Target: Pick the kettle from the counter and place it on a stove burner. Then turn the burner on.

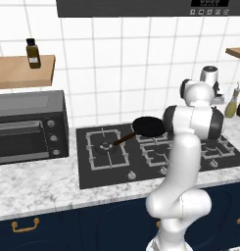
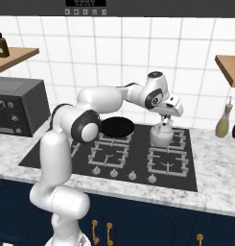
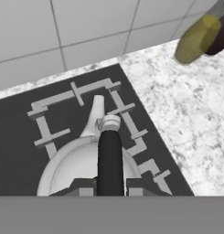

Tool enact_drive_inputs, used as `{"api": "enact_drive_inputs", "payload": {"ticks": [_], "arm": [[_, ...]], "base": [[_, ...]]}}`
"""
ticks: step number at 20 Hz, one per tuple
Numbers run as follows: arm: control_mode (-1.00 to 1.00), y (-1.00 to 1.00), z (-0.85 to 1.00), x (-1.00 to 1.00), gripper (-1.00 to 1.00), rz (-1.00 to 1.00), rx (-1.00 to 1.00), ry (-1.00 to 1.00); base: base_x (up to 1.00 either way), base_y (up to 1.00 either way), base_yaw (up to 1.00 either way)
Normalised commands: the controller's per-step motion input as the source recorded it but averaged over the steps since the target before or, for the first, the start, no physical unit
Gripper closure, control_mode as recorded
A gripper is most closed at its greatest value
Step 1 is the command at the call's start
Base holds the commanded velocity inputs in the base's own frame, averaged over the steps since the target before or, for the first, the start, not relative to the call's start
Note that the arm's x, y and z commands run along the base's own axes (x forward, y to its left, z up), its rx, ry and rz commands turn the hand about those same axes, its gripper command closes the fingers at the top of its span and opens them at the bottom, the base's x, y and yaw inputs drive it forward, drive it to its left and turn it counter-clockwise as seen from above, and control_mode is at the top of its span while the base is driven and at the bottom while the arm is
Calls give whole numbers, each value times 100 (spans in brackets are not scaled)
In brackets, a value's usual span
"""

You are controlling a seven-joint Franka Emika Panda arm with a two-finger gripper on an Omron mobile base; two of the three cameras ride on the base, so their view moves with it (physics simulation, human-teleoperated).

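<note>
The table of marbled stone carried the black stove across its middle, with a dark toaster oven at its left end. On the stove's rear grates sat a black frying pan, and just beside it, over the rear right burner, was the kettle. I judged it to be resting on that grate or a hair above it; I could not tell which. My gripper was pressed together on the kettle's dark handle, which ran up between my fingertips in the hand view, the pale spout pointing away toward the tiled wall. An olive-green bottle stood on the table, well apart to the right.

I reckoned the risks from there were these. If I let go while the kettle was not seated flat on the grate bars, it could rock or tip toward the pan. Pulling up carelessly could snag the handle and drag the kettle off the burner. Then, among the small knobs along the front edge, I could turn the wrong one and light an empty burner.
</note>
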Motion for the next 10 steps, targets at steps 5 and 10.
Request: {"api": "enact_drive_inputs", "payload": {"ticks": [5, 10], "arm": [[-100, -2, 0, 34, 100, 0, 0, 0], [-100, -16, -10, 13, 100, 0, 3, 0]], "base": [[0, 0, 0], [0, 0, 0]]}}
